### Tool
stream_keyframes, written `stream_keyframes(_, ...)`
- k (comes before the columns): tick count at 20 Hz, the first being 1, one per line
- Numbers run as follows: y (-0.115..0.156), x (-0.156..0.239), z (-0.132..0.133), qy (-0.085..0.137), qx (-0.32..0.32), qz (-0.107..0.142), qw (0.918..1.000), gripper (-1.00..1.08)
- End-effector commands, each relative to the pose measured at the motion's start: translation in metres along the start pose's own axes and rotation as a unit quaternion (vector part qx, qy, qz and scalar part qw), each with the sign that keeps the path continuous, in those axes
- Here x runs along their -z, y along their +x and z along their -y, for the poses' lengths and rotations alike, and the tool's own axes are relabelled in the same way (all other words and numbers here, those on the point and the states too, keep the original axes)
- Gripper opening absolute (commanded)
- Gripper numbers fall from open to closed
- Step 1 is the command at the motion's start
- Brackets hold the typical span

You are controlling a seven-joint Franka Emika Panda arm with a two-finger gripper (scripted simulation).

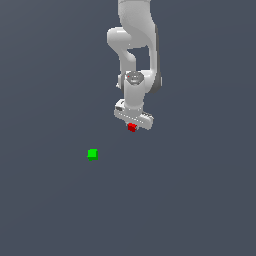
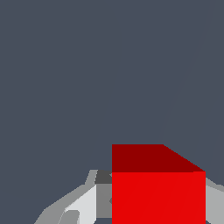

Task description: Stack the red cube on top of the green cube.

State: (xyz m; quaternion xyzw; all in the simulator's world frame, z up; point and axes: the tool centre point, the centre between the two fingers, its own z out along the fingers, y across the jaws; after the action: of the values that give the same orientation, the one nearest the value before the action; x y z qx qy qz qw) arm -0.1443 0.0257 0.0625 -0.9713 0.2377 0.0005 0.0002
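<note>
A green cube sits alone on the flat grey bench, well apart from the tool and off toward the exterior view's left of it. The white, smooth-shelled tool is clenched on the red cube, which fills the space between its fingers in the wrist view. Both cubes are plain, sharp-edged solids with matte, unmarked faces. The red one looks light and rigid, unlikely to deform; flat opposite faces offer the surest hold, though so small a block could twist if pinched off-centre.
</note>
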Motion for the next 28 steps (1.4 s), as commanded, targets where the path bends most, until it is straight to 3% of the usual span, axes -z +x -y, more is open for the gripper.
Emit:
stream_keyframes(1,0.000,0.016,0.000,0.000,0.000,0.000,1.0000,-1.00)
stream_keyframes(9,0.001,0.051,0.000,0.000,0.000,0.000,1.0000,-1.00)
stream_keyframes(18,0.004,0.055,-0.001,0.000,0.000,-0.001,1.0000,-1.00)
stream_keyframes(28,0.048,0.044,-0.024,0.000,0.000,-0.001,1.0000,-1.00)
